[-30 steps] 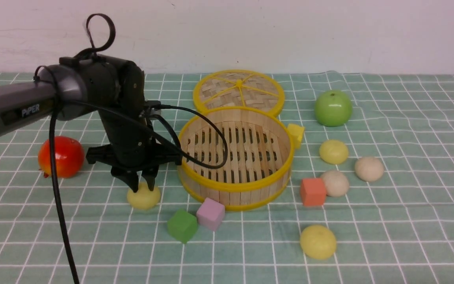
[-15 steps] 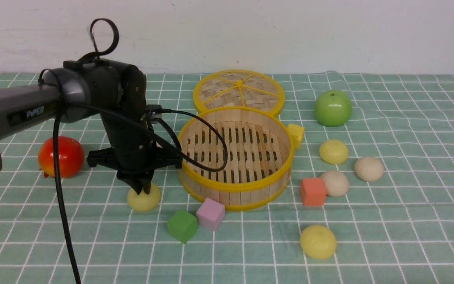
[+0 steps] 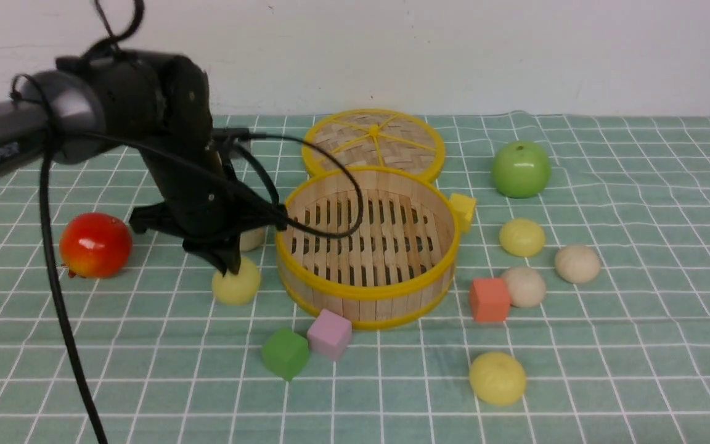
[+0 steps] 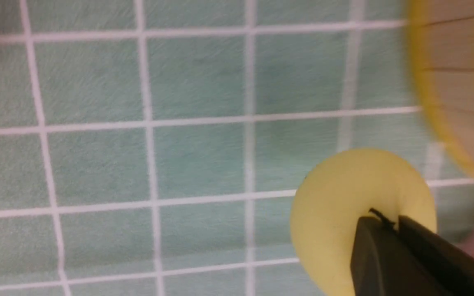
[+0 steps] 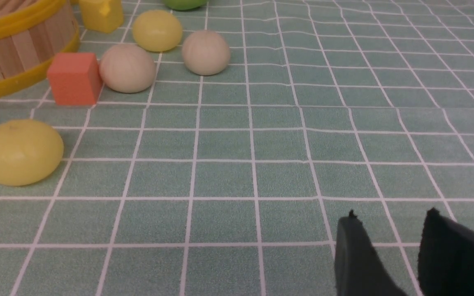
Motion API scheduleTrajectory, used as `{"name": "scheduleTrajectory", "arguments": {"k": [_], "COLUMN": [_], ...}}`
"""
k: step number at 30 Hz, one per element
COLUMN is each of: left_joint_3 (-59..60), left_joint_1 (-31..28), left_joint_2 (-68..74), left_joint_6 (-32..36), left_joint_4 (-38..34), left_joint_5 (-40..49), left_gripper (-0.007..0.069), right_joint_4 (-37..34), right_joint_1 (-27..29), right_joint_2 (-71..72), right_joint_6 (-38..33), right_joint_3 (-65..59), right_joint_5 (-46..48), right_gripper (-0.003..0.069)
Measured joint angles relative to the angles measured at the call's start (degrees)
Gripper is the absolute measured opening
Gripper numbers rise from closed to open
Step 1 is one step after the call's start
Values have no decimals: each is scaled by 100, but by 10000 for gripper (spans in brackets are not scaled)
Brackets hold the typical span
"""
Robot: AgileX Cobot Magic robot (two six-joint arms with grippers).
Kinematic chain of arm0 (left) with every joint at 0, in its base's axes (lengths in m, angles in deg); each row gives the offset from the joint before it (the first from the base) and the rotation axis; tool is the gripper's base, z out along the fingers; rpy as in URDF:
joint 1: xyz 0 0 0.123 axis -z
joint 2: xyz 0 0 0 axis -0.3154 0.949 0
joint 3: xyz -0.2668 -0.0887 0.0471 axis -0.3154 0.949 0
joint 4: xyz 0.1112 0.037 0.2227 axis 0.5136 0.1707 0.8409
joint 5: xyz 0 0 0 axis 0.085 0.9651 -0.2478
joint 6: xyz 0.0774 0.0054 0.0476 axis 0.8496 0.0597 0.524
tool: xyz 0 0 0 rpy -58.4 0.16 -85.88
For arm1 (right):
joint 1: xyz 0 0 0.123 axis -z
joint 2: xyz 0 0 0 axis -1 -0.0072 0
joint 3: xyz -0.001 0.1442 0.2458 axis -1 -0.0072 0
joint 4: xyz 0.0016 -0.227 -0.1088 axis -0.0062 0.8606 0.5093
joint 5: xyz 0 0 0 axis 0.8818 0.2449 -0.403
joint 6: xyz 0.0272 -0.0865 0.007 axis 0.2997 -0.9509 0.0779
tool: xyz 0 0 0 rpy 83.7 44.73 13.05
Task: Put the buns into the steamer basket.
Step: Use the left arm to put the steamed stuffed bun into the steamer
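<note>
My left jaws pinch the top of a yellow bun point(image 3: 238, 288) just beside the basket point(image 3: 367, 303); my right jaws stand open over the surface point(image 5: 261, 164).

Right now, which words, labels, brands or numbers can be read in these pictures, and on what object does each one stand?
White lettering on the side of the left arm: too blurred to read.
No other word, number or sign shows in any of the three views.
</note>
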Motion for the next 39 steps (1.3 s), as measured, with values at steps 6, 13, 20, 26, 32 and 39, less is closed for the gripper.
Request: {"name": "scheduleTrajectory", "arguments": {"k": [6, 13, 20, 26, 32, 39], "left_joint_3": [-924, -1590, -1619, -1619, -1619, -1619], "left_joint_1": [297, 874, 899, 899, 899, 899], "left_joint_2": [-50, 548, 1188, 1362, 1373, 1338], "left_joint_6": [209, 226, 159, -150, -356, -298], "left_joint_4": [-328, -357, -229, -226, -188, -285], "left_joint_5": [64, 63, -97, -322, -337, -285], "left_gripper": [-13, -13, -13, 4, 96, 364], "right_joint_4": [0, 0, 0, 0, 0, 0], "right_joint_1": [0, 0, 0, 0, 0, 0], "right_joint_2": [0, 0, 0, 0, 0, 0], "right_joint_6": [0, 0, 0, 0, 0, 0], "right_joint_3": [0, 0, 0, 0, 0, 0], "right_joint_5": [0, 0, 0, 0, 0, 0], "right_gripper": [239, 239, 239, 239, 239, 239]}}
